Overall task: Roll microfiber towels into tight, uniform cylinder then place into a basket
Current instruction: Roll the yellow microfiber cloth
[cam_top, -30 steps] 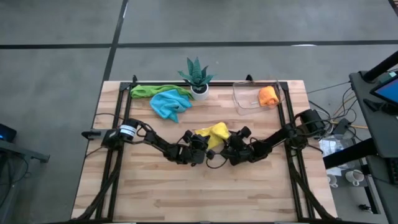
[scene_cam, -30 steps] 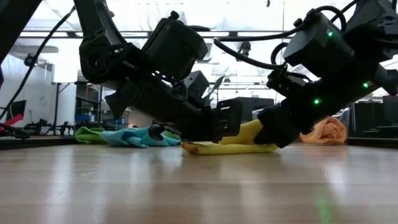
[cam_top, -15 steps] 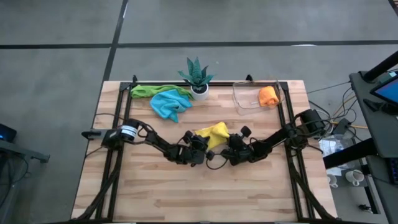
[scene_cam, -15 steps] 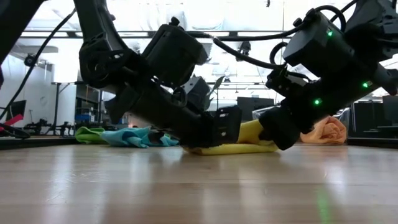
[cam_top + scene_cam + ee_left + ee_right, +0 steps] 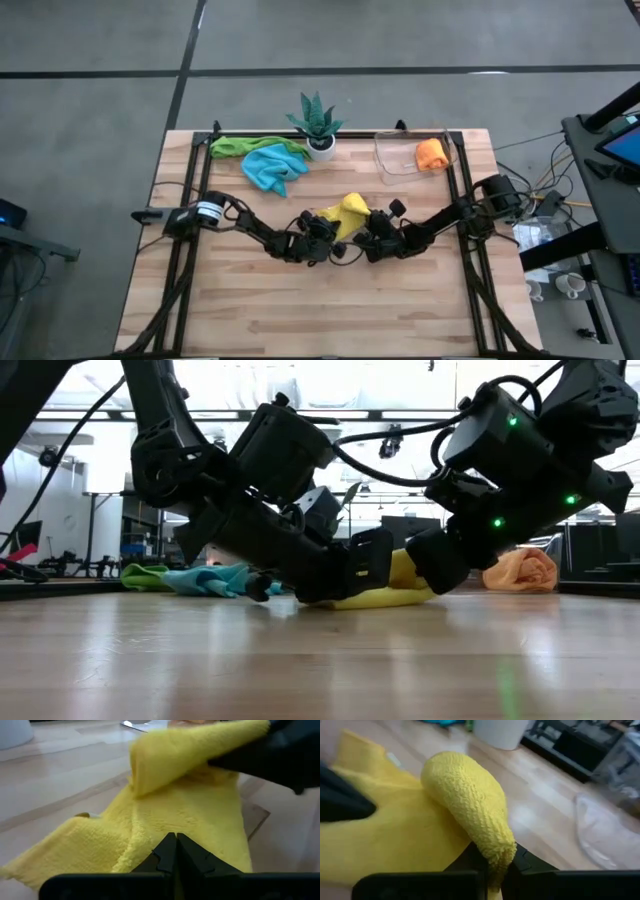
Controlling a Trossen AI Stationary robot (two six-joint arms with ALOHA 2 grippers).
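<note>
A yellow microfiber towel (image 5: 346, 212) lies bunched at the table's middle, its underside on the wood, between my two grippers. My left gripper (image 5: 331, 234) is shut, its fingertips on the towel's left part (image 5: 175, 842). From the right, my right gripper (image 5: 366, 231) is shut on a raised, rolled fold of the same towel (image 5: 470, 800). An orange towel (image 5: 431, 154) sits inside the clear basket (image 5: 392, 160) at the far right. A blue towel (image 5: 272, 166) and a green towel (image 5: 238, 146) lie at the far left. My left gripper sets its shut fingertips (image 5: 175, 845) on the yellow towel's flat part (image 5: 170, 817), slanting down from the table's left. The cloth spreads on both sides of them; whether a layer is caught between them, I cannot tell. The towel stays on the table. My right gripper pinches a thick rolled fold of the yellow towel (image 5: 496, 851) between its two fingers, several layers, slanting down from the table's right. The fold stands up above the fingers while the remaining cloth (image 5: 395, 835) lies flat on the table.
A spiky green plant in a white pot (image 5: 318, 128) stands at the far edge's middle, between the loose towels and the basket. Bare wooden table (image 5: 320, 310) stretches along the near side. Black frame rails (image 5: 462, 190) run along the table's sides.
My right gripper has shut on the yellow towel's right part and tipped a little. The towel, which lay flatter and wider, is now drawn together into a raised bunch between the two grippers. My left gripper has turned slightly in place.
</note>
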